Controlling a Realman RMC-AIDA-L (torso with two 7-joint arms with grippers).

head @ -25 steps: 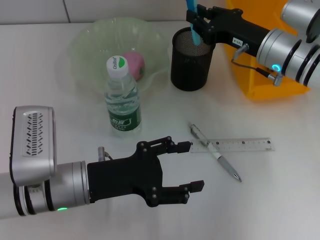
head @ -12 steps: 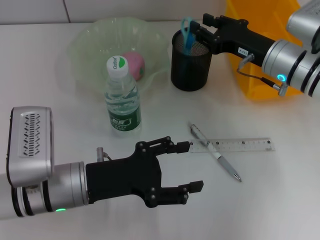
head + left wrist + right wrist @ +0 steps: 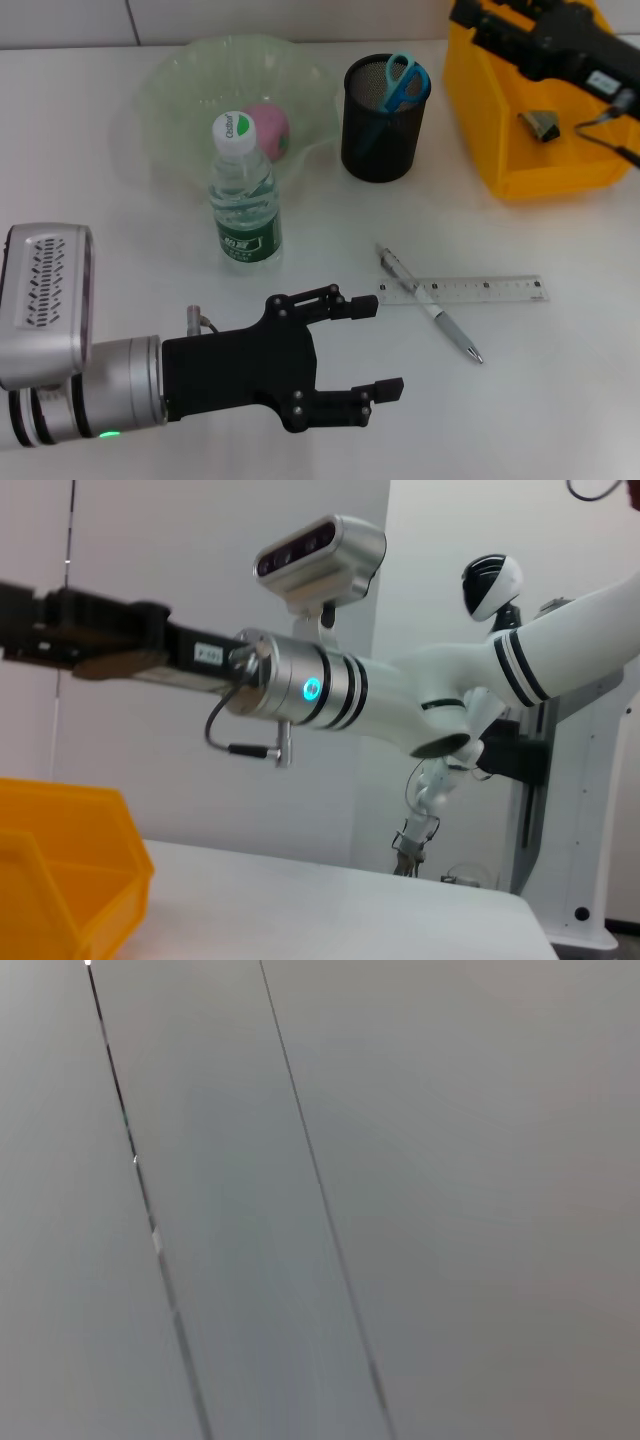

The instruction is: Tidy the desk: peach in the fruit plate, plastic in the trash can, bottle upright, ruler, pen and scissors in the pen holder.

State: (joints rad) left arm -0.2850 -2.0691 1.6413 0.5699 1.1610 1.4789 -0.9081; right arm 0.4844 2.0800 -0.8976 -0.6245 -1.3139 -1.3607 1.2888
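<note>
The blue-handled scissors (image 3: 405,80) stand inside the black mesh pen holder (image 3: 378,135). A pink peach (image 3: 270,128) lies in the pale green fruit plate (image 3: 190,80), and the water bottle (image 3: 243,200) stands upright in front of it. The pen (image 3: 432,317) lies across the end of the clear ruler (image 3: 490,290) on the table. A scrap of plastic (image 3: 540,123) lies inside the yellow trash can (image 3: 530,165). My right gripper (image 3: 478,16) hangs over that can, apart from the holder. My left gripper (image 3: 385,345) is open and empty, low at the front, left of the pen.
The left wrist view shows my right arm (image 3: 310,685) stretched above the yellow can (image 3: 60,870), with another robot's stand (image 3: 590,810) beyond the table. The right wrist view shows only a grey wall.
My right gripper let the scissors drop into the pen holder, then drew back to the right over the yellow can. My left arm rose slightly.
</note>
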